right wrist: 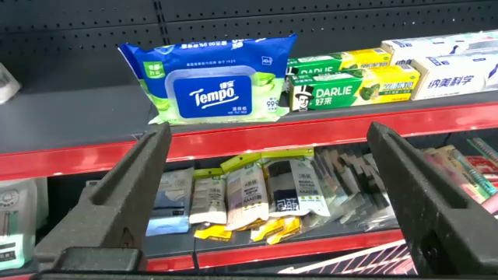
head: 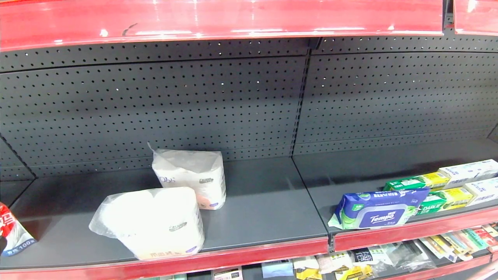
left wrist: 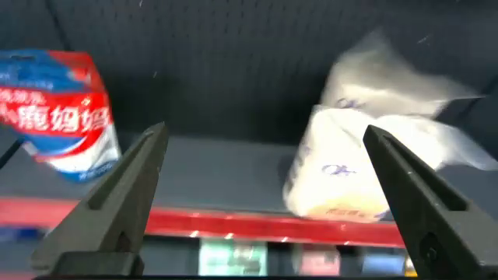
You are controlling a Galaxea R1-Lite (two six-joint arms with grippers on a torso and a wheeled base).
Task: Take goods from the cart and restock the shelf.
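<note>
Two white tissue packs stand on the dark shelf [head: 264, 202]: one near the front edge [head: 153, 221], one behind it [head: 192, 177]. A red and white bag [head: 11, 231] sits at the shelf's left end. In the left wrist view my left gripper [left wrist: 264, 167] is open and holds nothing; it hangs in front of the shelf's red lip, between the red bag [left wrist: 58, 109] and the tissue packs [left wrist: 350, 171]. My right gripper [right wrist: 268, 163] is open too, with nothing in it, facing the blue wet-wipes pack [right wrist: 210, 78] from in front of the shelf.
Green toothpaste boxes [head: 432, 190] and white boxes [head: 472, 175] lie right of the wipes pack [head: 379, 208]. The lower shelf [right wrist: 257, 194] holds several small hanging packets. A red shelf [head: 218, 19] overhangs above. Bare shelf lies between the tissue packs and the wipes.
</note>
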